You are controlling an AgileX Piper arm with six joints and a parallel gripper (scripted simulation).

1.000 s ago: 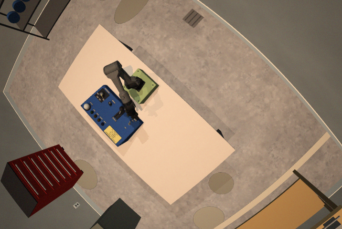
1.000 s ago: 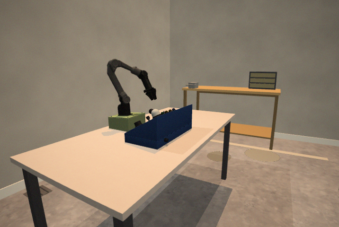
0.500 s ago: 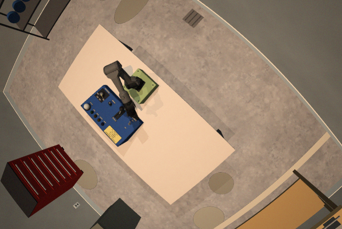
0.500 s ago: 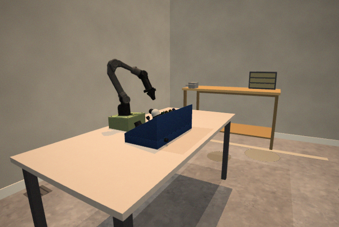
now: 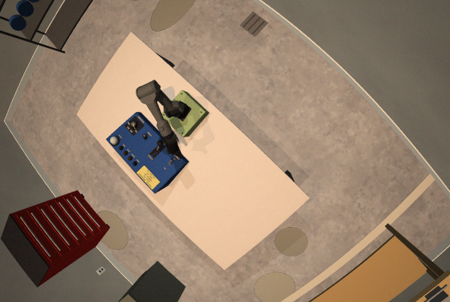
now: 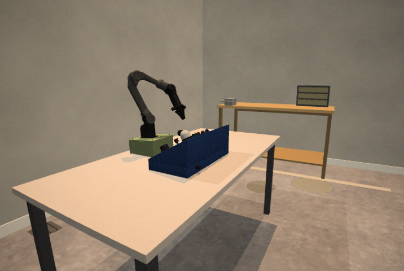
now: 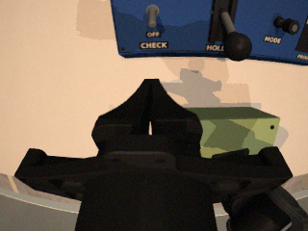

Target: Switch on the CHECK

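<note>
The blue console (image 5: 147, 151) stands on the table, and it also shows in the side view (image 6: 191, 151). In the wrist view the CHECK toggle (image 7: 152, 15) is a small grey lever between its ON and OFF labels, at the near left corner of the panel (image 7: 212, 7). I cannot tell which way it leans. My gripper (image 7: 151, 88) is shut and empty. It hovers above the table just short of the panel's edge, in line with the toggle and clear of it. From above, the gripper (image 5: 177, 153) is over the console's corner; from the side it (image 6: 181, 114) hangs well above the console.
The CYCLE lever (image 7: 231, 34) with its black ball stands right of CHECK, with the MODE knob (image 7: 287, 25) further right. A white ball knob (image 5: 114, 140) and several dark buttons sit at the panel's far end. The arm's green base (image 5: 185, 113) stands beside the console.
</note>
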